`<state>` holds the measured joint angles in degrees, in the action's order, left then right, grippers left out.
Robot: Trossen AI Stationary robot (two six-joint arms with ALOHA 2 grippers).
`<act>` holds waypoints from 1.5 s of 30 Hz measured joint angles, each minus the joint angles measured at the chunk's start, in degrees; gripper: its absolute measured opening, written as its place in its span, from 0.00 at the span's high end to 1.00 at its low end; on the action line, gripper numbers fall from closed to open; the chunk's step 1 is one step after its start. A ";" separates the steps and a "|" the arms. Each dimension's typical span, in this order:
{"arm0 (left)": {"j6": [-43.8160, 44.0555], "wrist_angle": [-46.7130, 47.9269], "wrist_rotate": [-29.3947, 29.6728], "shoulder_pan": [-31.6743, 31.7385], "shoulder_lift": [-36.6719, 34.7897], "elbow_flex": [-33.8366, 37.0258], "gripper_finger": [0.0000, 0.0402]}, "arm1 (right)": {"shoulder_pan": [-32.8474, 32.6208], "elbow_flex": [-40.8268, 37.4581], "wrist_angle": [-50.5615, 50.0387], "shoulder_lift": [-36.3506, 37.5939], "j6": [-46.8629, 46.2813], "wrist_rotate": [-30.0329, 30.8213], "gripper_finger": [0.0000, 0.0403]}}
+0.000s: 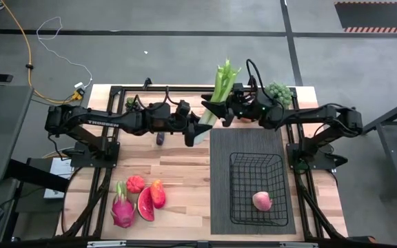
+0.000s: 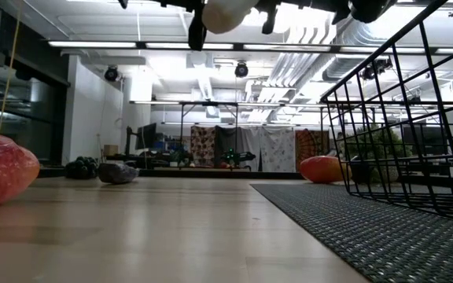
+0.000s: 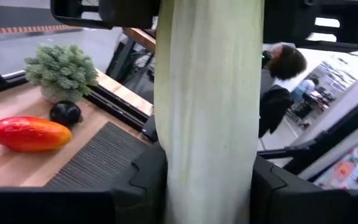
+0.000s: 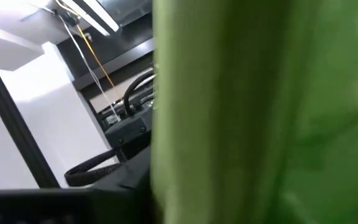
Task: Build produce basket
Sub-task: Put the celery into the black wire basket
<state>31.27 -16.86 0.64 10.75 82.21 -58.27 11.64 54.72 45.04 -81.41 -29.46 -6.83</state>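
The celery bunch (image 1: 218, 93) is held off the table by my left gripper, its pale base pointing near-left and its leaves toward the far edge. My left gripper (image 1: 193, 132) is shut on the base and my right gripper (image 1: 222, 110) is closing on the green stalks. The low view shows the base (image 2: 226, 12) high above the tabletop. The black wire basket (image 1: 234, 186) stands on the ribbed mat with a peach (image 1: 262, 201) inside. The dragon fruit (image 1: 123, 208), watermelon slice (image 1: 145, 205) and two red-orange fruits (image 1: 158, 193) lie near-left. My left gripper pinches the celery's pale base end (image 3: 207, 124) between its two fingers (image 3: 145, 180). It comes level from the table's left, with the fingers across the stalks. The celery is lifted clear. My right gripper is closing on the green stalks (image 4: 229, 112) above the base, coming from the table's right. The celery fills its wrist view and hides the fingers.
A potted green plant (image 1: 279, 91) sits at the far-right corner, with a red-orange mango (image 3: 30, 134) and a small dark fruit (image 3: 65, 112) near it. A dark fruit (image 1: 160, 139) lies under the left arm. Bare wood lies between the mat (image 1: 219, 148) and the near-left fruit.
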 joint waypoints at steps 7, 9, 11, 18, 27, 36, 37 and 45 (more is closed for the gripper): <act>-0.41 0.28 -7.12 3.05 -0.66 0.08 0.47 | 2.41 0.00 -14.55 8.34 6.22 -0.69 0.90; -1.35 0.00 -8.85 4.10 -1.54 0.07 0.42 | 3.96 0.05 -19.13 12.04 8.19 -0.73 0.92; -3.04 0.42 -10.54 5.25 -3.04 0.10 0.38 | 5.46 0.09 -24.71 15.57 9.87 -0.70 0.92; -9.73 2.37 -12.11 10.20 -12.28 0.06 0.35 | 9.05 0.09 -42.57 28.32 10.34 -0.75 0.92; -12.01 5.94 -11.34 13.65 -21.88 0.05 0.39 | -3.76 3.77 -69.32 34.80 -0.74 -2.25 0.92; -11.98 7.19 -10.42 13.57 -22.25 0.05 0.39 | -28.54 -7.16 -70.04 34.54 -19.98 17.21 0.92; -11.98 7.30 -10.42 13.57 -22.06 0.05 0.39 | -30.94 -9.19 -67.27 34.54 -22.29 19.93 0.92; -11.96 8.70 -8.74 13.57 -21.99 0.07 0.39 | -40.76 -19.94 -53.43 27.66 -37.11 34.44 0.92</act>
<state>19.31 -8.17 -8.10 24.32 60.23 -58.19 -29.12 34.77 -8.39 -53.75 -66.56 27.61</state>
